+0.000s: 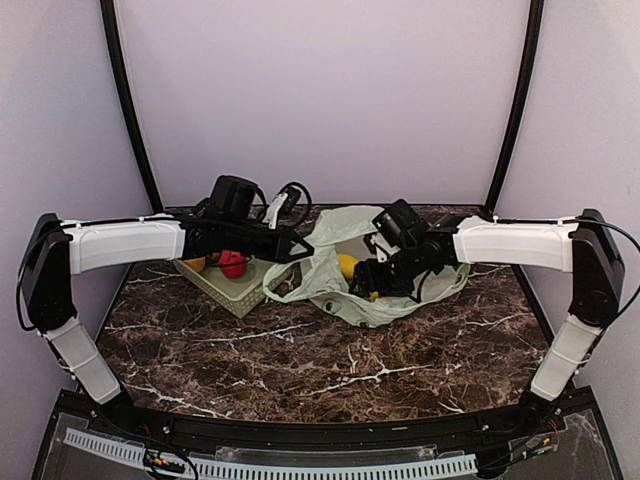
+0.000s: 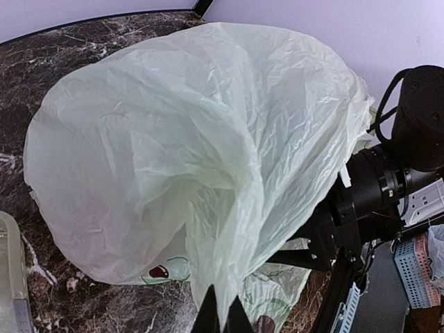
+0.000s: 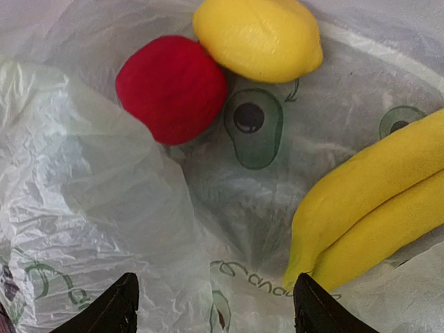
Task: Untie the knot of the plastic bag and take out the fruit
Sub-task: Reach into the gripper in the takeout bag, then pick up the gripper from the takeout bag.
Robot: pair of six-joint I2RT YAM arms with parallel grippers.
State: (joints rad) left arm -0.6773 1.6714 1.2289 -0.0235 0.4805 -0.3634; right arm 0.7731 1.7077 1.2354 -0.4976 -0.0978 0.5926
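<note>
The pale green plastic bag [image 1: 335,285] lies open at the table's middle, and no knot shows. My left gripper [image 1: 300,247] is shut on a fold of the bag [image 2: 208,139] and holds it up, the fingertips [image 2: 206,316] pinching the film. My right gripper [image 1: 368,280] is open inside the bag's mouth, its fingertips [image 3: 123,305] wide apart above the film [image 3: 90,208]. Below it lie a red apple [image 3: 170,87], a yellow lemon-shaped fruit [image 3: 257,38] and two yellow bananas [image 3: 374,215], the bananas' tip close to the right finger. A yellow fruit [image 1: 347,265] shows in the bag from above.
A pale perforated basket [image 1: 228,288] stands left of the bag under my left arm, holding an orange fruit [image 1: 195,264] and a red fruit [image 1: 233,265]. Its rim shows in the left wrist view [image 2: 10,277]. The right arm [image 2: 388,180] is close behind the lifted bag.
</note>
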